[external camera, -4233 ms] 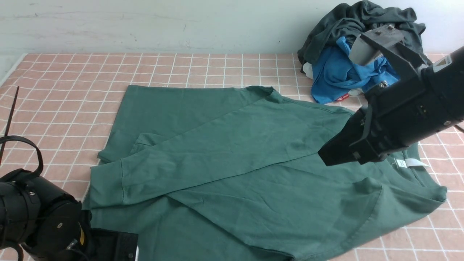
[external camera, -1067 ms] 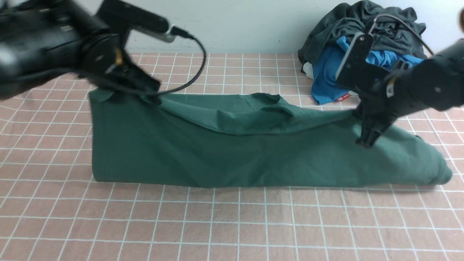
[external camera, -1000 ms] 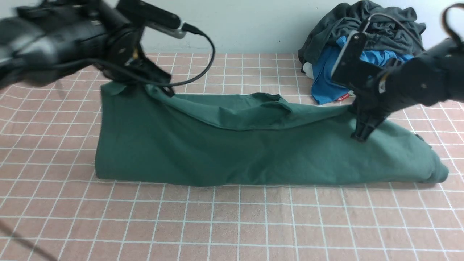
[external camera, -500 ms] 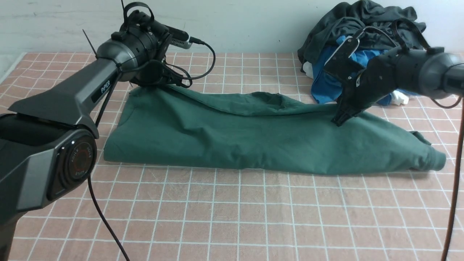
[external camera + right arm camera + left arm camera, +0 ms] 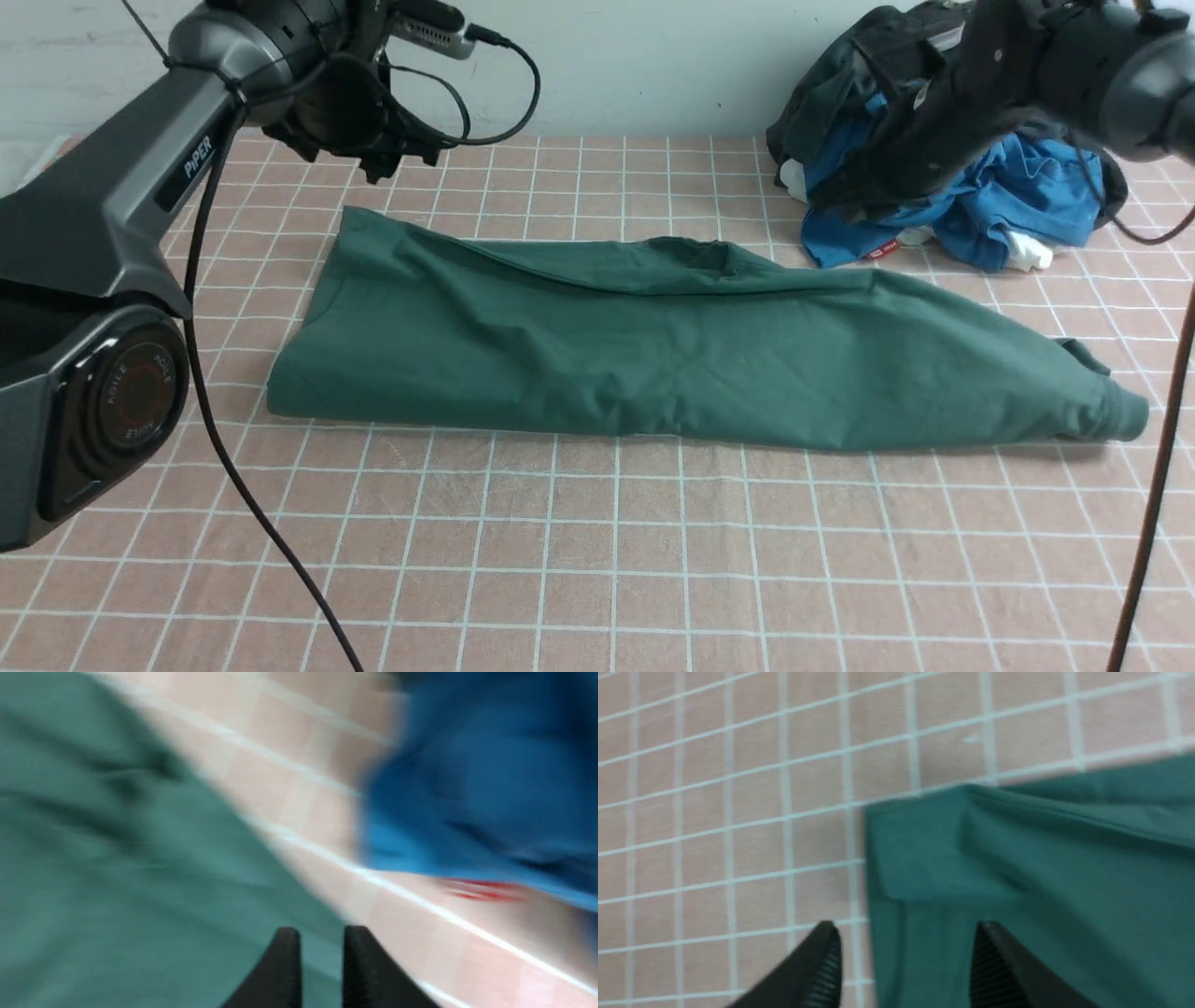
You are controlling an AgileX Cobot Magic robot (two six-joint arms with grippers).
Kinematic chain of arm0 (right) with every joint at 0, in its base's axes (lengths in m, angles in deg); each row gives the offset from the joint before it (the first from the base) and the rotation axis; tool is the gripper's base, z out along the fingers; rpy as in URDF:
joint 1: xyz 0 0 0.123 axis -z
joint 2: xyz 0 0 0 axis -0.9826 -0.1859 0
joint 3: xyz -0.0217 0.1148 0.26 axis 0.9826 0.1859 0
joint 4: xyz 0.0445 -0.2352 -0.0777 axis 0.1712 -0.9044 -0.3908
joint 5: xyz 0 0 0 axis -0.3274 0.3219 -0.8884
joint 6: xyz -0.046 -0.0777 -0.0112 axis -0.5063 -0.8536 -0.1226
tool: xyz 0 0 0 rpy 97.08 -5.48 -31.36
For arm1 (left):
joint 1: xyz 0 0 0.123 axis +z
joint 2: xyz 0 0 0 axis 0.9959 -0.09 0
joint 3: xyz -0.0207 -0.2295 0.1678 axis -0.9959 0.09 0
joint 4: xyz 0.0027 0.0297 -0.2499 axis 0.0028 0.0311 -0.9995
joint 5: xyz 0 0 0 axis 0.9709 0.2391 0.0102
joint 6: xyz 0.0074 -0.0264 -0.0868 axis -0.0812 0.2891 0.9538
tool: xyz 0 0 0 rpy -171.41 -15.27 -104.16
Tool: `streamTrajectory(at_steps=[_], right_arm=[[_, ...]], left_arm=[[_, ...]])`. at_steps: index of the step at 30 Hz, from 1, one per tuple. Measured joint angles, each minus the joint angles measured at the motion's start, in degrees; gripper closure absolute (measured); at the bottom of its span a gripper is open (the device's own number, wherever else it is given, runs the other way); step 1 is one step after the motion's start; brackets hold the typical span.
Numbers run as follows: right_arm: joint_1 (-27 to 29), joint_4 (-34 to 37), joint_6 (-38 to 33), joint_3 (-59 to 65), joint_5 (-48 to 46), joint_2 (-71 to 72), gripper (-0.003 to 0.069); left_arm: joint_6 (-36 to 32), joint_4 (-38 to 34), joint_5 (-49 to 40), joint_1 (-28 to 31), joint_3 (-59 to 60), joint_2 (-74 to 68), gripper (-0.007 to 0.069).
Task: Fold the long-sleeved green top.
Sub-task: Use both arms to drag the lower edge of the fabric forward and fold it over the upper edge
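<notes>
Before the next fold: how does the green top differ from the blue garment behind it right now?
The green long-sleeved top lies folded into a long, flat band across the table's middle; the blue garment sits crumpled at the far right. The green long-sleeved top lies by itself; the blue garment is bundled with a dark grey garment. The top spreads far wider than the blue garment. Both rest on the pink checked tablecloth.

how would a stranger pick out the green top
On the pink checked table cover, the green top lies across the middle as one long folded band. Unlike the blue garment and grey garment heaped far right, it is smooth and dark green.
</notes>
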Motion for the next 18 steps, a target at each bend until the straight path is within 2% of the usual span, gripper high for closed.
streamTrajectory(at_steps=[1, 2, 4, 5, 6, 7, 9, 10, 12, 13, 16, 18], right_arm=[[-0.1, 1.0, -1.0, 0.0, 0.0, 0.0, 0.0596], [-0.7, 7.4, -8.1, 0.0, 0.1, -1.9, 0.0636], [-2.2, 14.7, -20.4, 0.0, 1.6, -6.4, 0.0664], [-2.2, 15.1, -21.2, 0.0, 1.9, -6.8, 0.0665], [-3.2, 17.1, -26.1, 0.0, 4.9, -9.4, 0.0669], [-3.5, 17.6, -28.2, 0.0, 6.7, -10.8, 0.067], [-4.2, 19.6, -30.8, -0.3, 15.5, -12.3, 0.067], [-4.7, 19.8, -31.0, -0.4, 22.2, -13.4, 0.067], [-4.7, 20.0, -30.2, -0.4, 25.8, -14.0, 0.067], [-4.7, 20.2, -27.5, -0.8, 28.6, -14.5, 0.0664], [-3.5, 19.4, -22.1, -2.8, 27.9, -14.0, 0.0634], [-1.7, 16.6, -18.1, -4.3, 23.9, -12.2, 0.059]], left_arm=[[-0.3, 0.0, -0.3, 0.0, 0.0, 0.0, 0.0305], [-2.5, -2.7, -1.8, -0.3, 0.0, 0.1, 0.0373], [-5.6, -7.3, -3.3, -0.6, 0.0, 0.1, 0.0494], [-6.1, -7.5, -3.3, -0.6, 0.0, 0.1, 0.0513], [-7.0, -8.7, -3.3, -0.6, 0.1, 0.1, 0.0564], [-7.5, -9.4, -3.3, -0.6, 0.2, 0.5, 0.0586], [-8.0, -10.0, -3.4, -0.6, 0.5, 1.1, 0.0615], [-8.0, -10.3, -3.6, -0.6, 0.7, 1.9, 0.0622], [-8.0, -10.6, -3.7, -0.6, 0.7, 2.8, 0.0626], [-8.5, -10.8, -3.8, -0.6, 0.7, 4.8, 0.0628], [-9.1, -10.6, -3.9, -0.6, 1.0, 9.3, 0.0628], [-9.1, -9.3, -3.9, -0.6, 3.0, 13.9, 0.0628]])
